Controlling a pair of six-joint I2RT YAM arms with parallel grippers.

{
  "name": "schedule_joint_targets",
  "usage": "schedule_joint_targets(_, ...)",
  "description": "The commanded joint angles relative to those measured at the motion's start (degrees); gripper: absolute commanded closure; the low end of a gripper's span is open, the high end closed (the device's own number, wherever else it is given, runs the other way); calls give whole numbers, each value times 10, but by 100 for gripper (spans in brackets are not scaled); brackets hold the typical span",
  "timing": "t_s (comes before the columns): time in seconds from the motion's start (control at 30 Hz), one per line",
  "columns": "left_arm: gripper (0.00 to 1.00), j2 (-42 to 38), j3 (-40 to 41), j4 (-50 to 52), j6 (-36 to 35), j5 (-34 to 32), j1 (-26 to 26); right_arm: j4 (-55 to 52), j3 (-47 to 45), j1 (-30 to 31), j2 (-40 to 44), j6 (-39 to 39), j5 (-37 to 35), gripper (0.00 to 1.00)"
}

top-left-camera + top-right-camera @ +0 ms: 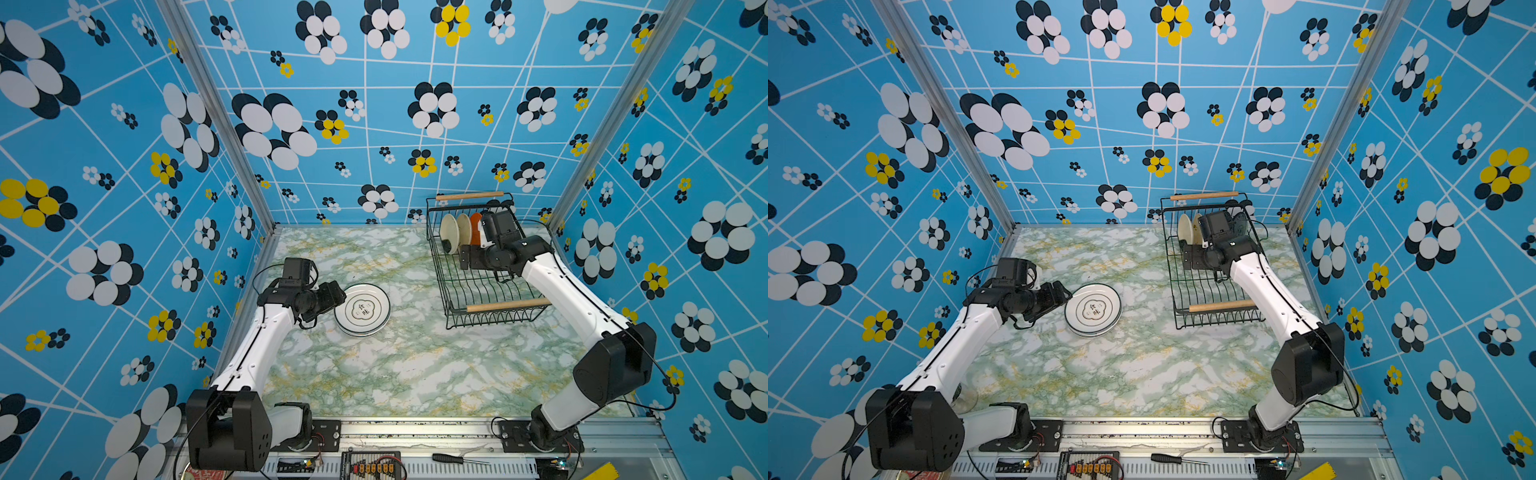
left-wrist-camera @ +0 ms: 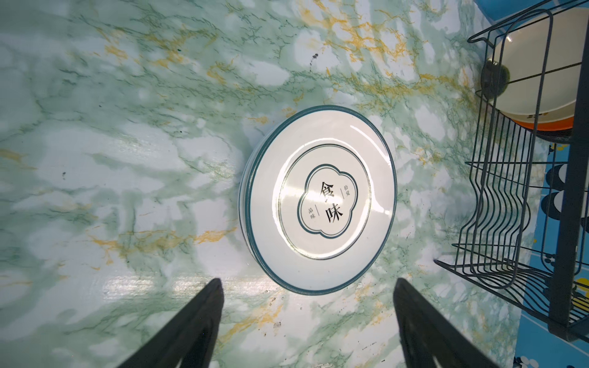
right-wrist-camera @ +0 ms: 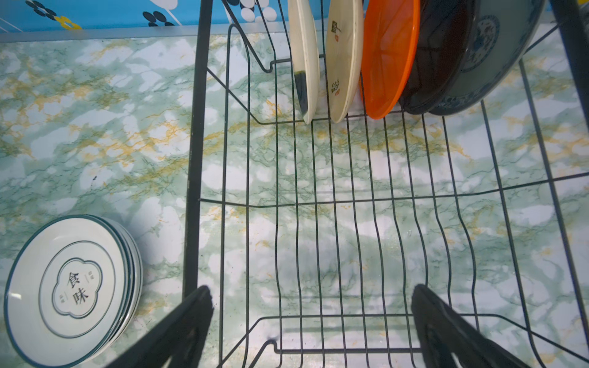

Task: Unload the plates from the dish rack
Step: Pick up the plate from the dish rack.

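Left claw [image 2: 307, 286] is hovering just beside the stack of white plates [image 2: 318, 197]. Its two fingers are standing wide apart and gripping nothing, and the near edge of the stack is lying right at the gap between the tips, touching neither. The stack is sitting flat on the green marbled table [image 1: 395, 374] with its emblem facing up, well apart from the dish rack [image 1: 469, 291]. In both top views it is lying between the two arms, closer to the left one.

Over to the right claw [image 3: 310, 288]: it is reaching into the rack with its fingers spread wide too. Nothing is between them, and it is hanging above the bare wire floor.

Five plates are standing on edge at the rack's far end, by the back wall. They are a cream plate with a dark patch [image 3: 307, 63], a cream plate with printed marks [image 3: 344, 63], an orange plate [image 3: 389, 57], a black plate [image 3: 443, 54] and a blue-patterned plate [image 3: 490, 57]. The last three are crowding close together. A screwdriver [image 1: 453, 458] is lying on the front rail.
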State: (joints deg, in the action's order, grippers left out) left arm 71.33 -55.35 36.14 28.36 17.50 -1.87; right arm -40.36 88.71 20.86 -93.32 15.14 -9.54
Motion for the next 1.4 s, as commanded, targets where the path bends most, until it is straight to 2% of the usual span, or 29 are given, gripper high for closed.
schedule_joint_targets(0.0, 0, -22, -20, 9, -20, 0, 4, 78, -8, -2, -4, -31, -45, 1)
schedule_joint_targets(0.4, 1, -28, -37, -3, -9, 15, 5, 125, 24, -5, -70, -36, -63, 1)
schedule_joint_targets(0.7, 1, -34, -34, -37, 17, 25, -11, 107, 146, -11, -176, -15, -49, 2)
schedule_joint_targets(0.83, 1, -37, -35, -37, 23, 19, -19, 86, 212, -12, -225, -13, -33, 8)
schedule_joint_targets(1.03, 1, -27, -42, -38, 25, 44, -20, 64, 294, -12, -292, -11, -31, 14)
schedule_joint_targets(1.37, 1, -15, -53, -25, 10, 61, -21, 13, 430, -18, -403, -18, -35, 31)
